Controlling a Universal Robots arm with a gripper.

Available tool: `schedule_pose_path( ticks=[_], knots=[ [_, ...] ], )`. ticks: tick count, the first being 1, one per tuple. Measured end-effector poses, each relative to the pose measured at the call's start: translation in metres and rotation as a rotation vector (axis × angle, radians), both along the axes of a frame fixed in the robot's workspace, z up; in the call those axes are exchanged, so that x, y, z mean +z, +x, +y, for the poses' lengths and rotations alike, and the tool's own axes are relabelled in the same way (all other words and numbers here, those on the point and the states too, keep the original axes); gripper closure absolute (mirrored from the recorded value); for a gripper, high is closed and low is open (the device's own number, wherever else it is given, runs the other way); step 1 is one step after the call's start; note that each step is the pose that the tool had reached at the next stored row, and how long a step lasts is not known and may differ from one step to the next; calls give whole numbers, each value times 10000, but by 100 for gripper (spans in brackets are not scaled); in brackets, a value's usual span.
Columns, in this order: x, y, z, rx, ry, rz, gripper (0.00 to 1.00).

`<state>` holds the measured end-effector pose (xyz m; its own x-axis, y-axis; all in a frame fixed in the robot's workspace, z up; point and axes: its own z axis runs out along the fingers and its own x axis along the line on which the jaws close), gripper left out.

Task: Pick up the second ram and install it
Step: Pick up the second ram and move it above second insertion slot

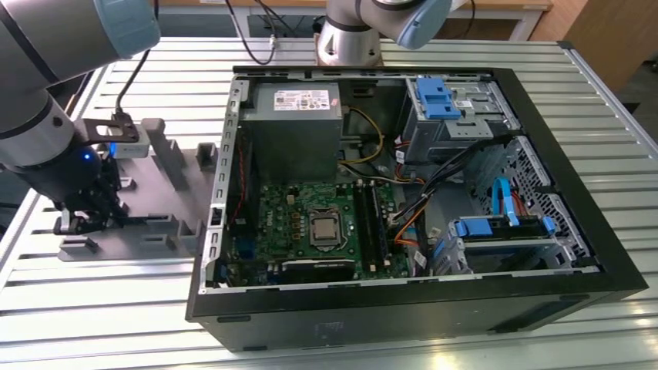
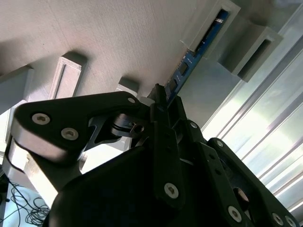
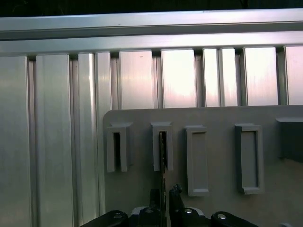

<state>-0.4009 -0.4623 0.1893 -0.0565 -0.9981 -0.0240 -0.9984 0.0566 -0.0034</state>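
Observation:
The second ram [image 3: 162,161] stands edge-on in a slotted block of the grey fixture [image 3: 218,118]. In the second wrist view its blue board [image 2: 187,66] runs from that slot down between my fingers. My gripper [image 3: 164,195] sits low over the fixture with its fingers closed in on the stick's near end, also seen in the second wrist view [image 2: 158,92]. In the exterior view the gripper [image 1: 88,220] is down on the fixture plate [image 1: 154,231] at the exterior view's left, beside the open computer case [image 1: 575,254].
Inside the case lie the green motherboard [image 1: 298,208] with its long black slots [image 1: 370,223], a power supply [image 1: 293,116] and blue drive brackets [image 1: 437,96]. Other grey slot blocks [image 3: 248,156] stand on the fixture. Everything rests on a ribbed aluminium table [image 3: 142,75].

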Motion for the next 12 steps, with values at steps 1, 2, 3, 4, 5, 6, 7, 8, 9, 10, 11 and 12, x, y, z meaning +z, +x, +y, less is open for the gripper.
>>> schedule_pose_path(
  ticks=[1, 2, 3, 4, 5, 6, 7, 8, 9, 10, 11, 12],
  knots=[
    [0, 1, 0, 0, 0, 1, 77],
    [1, 1, 0, 0, 0, 1, 77],
    [0, 1, 0, 0, 0, 0, 77],
    [0, 1, 0, 0, 0, 0, 77],
    [0, 2, 0, 1, 0, 1, 79],
    [0, 2, 0, 0, 0, 0, 79],
    [0, 2, 0, 1, 0, 0, 85],
    [0, 2, 0, 1, 0, 0, 85],
    [0, 2, 0, 0, 0, 1, 85],
    [0, 2, 0, 0, 0, 1, 85],
    [1, 2, 0, 1, 0, 1, 86],
    [1, 2, -1, 11, -1, 1, 86]
  ],
)
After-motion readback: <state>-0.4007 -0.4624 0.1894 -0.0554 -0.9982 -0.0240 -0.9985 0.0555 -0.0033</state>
